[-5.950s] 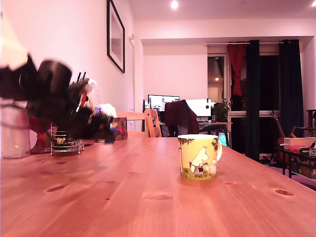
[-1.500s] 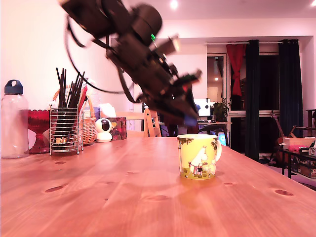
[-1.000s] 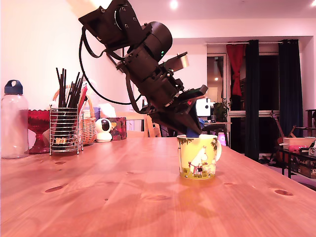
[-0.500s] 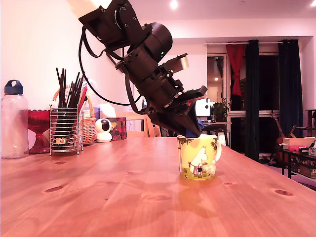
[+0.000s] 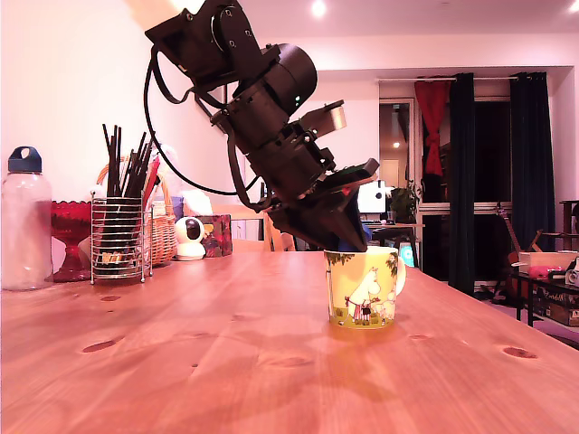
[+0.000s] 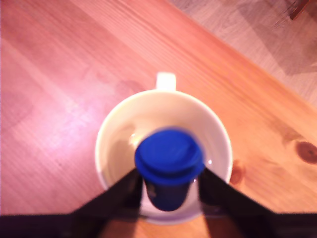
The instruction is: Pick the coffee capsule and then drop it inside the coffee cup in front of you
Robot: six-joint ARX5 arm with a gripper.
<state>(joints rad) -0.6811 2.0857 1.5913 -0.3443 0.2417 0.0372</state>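
Room lit, dark curtains (image 5: pixel 493 172) at rear. Wooden counter (image 5: pixel 226 353) bore coffee cup (image 5: pixel 364 287), upright. Claw (image 6: pixel 169 191) opening around blue coffee capsule (image 6: pixel 169 161) above cup mouth; flared rim faced wrist camera, long axis roughly along claw.

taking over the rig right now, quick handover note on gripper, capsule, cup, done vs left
Gripper: opening around the coffee capsule, angled down over the coffee cup.
Capsule: blue, still between the fingers, above the cup's open mouth in the wrist view.
Cup: upright on the wooden table, inside looks empty.
Done: pick and carry to the cup.
Left: finish opening the jaws so the capsule drops in, then withdraw.
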